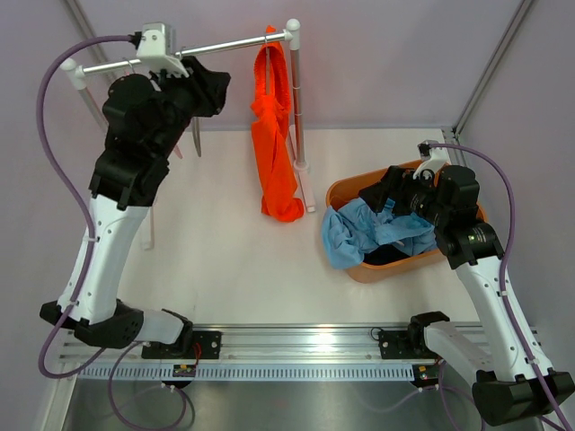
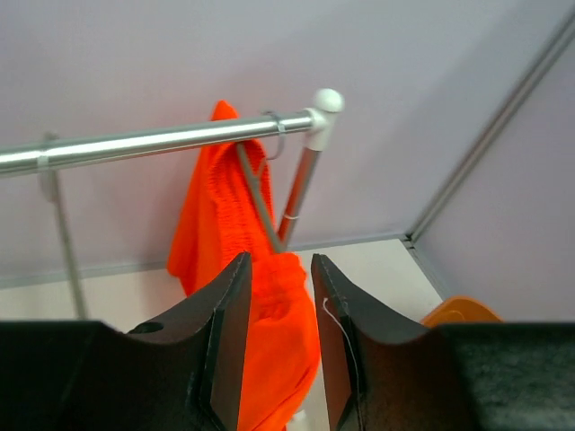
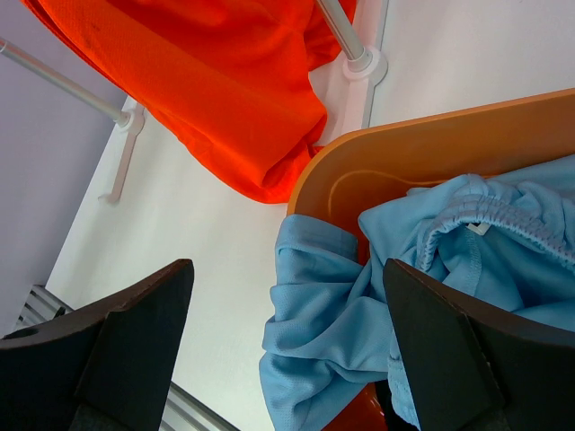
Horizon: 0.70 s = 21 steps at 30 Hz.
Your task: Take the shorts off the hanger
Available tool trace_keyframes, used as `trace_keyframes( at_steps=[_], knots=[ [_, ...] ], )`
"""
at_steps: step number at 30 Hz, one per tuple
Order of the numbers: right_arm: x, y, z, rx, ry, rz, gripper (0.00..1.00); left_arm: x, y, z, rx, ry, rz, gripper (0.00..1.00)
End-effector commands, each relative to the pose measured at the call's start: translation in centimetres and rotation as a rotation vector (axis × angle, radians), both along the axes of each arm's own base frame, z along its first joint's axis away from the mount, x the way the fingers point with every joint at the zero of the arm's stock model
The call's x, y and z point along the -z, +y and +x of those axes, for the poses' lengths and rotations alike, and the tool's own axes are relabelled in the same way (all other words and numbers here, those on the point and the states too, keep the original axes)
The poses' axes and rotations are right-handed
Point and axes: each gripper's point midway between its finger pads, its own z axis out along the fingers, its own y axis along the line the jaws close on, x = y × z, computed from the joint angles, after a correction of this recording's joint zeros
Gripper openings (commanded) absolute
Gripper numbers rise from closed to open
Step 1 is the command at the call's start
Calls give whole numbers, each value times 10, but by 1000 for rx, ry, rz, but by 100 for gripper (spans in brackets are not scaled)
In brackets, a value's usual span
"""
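Note:
The bright orange shorts [image 1: 274, 144] hang on a grey hanger [image 2: 256, 193] near the right end of the rack's metal rail [image 1: 225, 45]. My left gripper [image 1: 208, 85] is raised beside the rail, left of the orange shorts [image 2: 216, 215]. In the left wrist view the left gripper [image 2: 279, 260] has a narrow gap between its jaws with nothing in it; the shorts are well beyond them. The light blue shorts [image 1: 364, 232] lie in the orange basket [image 1: 346, 189], spilling over its rim, with dark fabric [image 1: 386, 256] beneath. My right gripper [image 3: 287, 265] hovers wide open over the light blue shorts [image 3: 332, 305].
The rack's right upright [image 1: 296, 99] stands just beside the orange shorts, its foot [image 3: 364, 63] near the basket rim [image 3: 404, 153]. A spare grey hanger hook [image 2: 49, 166] sits on the rail [image 2: 162, 141] at the left. Walls close the back and right.

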Motion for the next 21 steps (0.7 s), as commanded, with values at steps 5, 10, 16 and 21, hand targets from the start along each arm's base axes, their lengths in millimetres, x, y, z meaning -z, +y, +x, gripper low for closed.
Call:
trace_keyframes(
  at_steps=[5,10,16,21],
  knots=[
    [-10,0,-8,-11,-23,-9,95,11,-46,44,-33,-12,30,36],
    [-8,-2,-14,-9,-21,-13,95,25,-66,68,-49,-7,40,36],
    [-8,-2,-18,-15,-20,-11,95,35,-79,96,-73,-9,66,37],
    [-5,-3,-26,-18,-21,-15,95,30,-78,113,-124,-42,118,41]
  ],
)
